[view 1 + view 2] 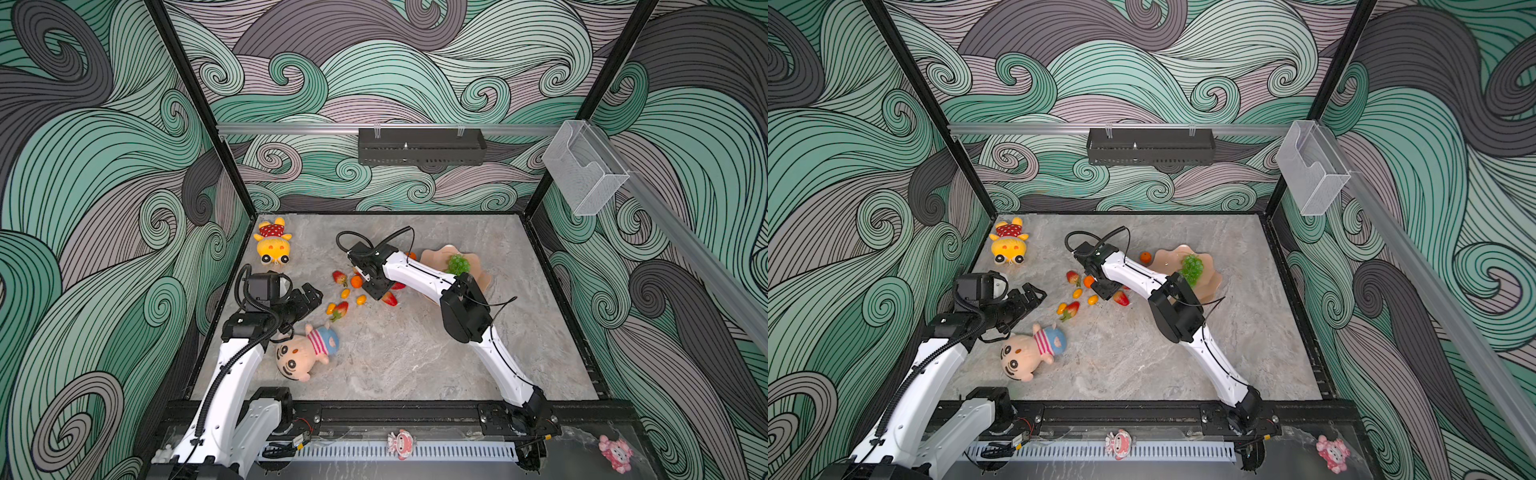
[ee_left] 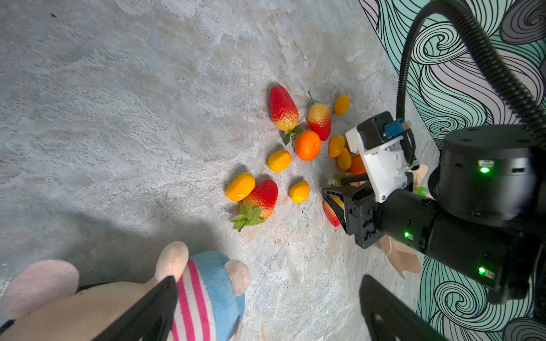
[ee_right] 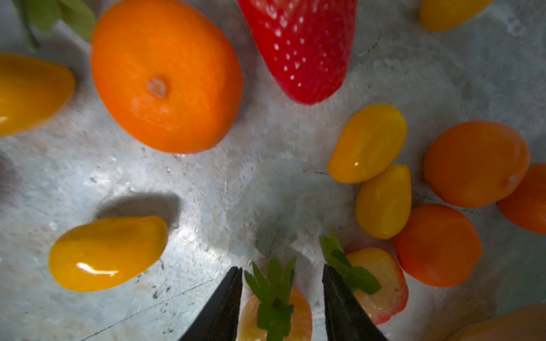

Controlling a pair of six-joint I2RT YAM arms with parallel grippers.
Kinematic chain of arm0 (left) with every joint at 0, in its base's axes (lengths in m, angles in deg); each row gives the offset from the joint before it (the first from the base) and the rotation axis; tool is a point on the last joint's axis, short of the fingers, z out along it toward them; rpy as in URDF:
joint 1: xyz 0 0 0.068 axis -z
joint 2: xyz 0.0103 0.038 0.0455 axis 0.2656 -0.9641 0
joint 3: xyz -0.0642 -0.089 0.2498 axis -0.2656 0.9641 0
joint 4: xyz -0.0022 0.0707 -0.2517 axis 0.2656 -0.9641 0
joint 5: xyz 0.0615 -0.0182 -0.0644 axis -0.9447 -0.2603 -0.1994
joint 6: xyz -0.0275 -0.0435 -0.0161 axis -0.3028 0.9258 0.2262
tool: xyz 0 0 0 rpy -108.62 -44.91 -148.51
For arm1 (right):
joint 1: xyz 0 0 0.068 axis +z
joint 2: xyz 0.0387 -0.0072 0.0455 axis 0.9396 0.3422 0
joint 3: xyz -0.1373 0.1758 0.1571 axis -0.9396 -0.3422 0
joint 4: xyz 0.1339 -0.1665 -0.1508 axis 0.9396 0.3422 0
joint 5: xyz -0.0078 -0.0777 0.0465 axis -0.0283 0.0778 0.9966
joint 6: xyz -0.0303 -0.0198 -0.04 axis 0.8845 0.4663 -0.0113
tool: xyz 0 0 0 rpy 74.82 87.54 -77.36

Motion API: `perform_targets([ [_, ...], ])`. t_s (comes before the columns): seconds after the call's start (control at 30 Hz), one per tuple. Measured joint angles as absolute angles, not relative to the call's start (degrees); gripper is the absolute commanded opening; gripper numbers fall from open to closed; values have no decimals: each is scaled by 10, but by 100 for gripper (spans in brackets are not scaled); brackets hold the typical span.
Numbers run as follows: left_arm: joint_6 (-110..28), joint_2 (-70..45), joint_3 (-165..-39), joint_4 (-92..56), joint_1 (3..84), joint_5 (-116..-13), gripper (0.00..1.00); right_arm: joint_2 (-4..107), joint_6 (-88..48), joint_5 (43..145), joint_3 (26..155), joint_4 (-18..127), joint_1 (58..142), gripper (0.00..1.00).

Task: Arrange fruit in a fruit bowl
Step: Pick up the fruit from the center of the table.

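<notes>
At the left, the left gripper hangs above the grey marbled tabletop, its black fingers spread wide with nothing between them. Just right of it lies the loose fruit: glossy yellow-orange oval toy kumquats, round orange toy tangerines and red toy strawberries. Over the right of that cluster the right gripper is down at the table. Its jaws stand about half apart, flanking one small red-and-yellow toy strawberry with a green leafy top. We see a sliver of gap on one side, so we judge it is not pinched yet. A second strawberry lies just beside one finger. Further right sits the shallow glossy peach-pink bowl with a wavy rim, and in it we see the green grape bunch.

We expect these pieces to be light, hard and slick, and the tapered berry apt to squirt out. We would close across its broad shoulder below the leaves, never on the floppy leaves.
</notes>
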State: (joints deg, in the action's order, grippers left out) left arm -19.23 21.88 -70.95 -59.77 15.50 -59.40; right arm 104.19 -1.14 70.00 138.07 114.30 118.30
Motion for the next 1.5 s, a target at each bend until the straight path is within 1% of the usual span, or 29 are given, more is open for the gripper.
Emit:
perform_targets([
  [0.13,-193,219,-710,-598,154,-593,99,1046,-11,701,1385,1153,1183,41],
  [0.47,-193,223,-704,-598,153,-590,99,1048,-10,705,1389,1159,1183,31],
  [1.23,-207,229,-703,-598,152,-588,99,1068,-21,719,1409,1170,1184,1],
  [1.37,-210,241,-699,-590,152,-581,99,1059,-28,730,1401,1170,1184,0],
  [1.5,-210,252,-687,-576,152,-567,99,1023,-36,742,1371,1167,1184,0],
])
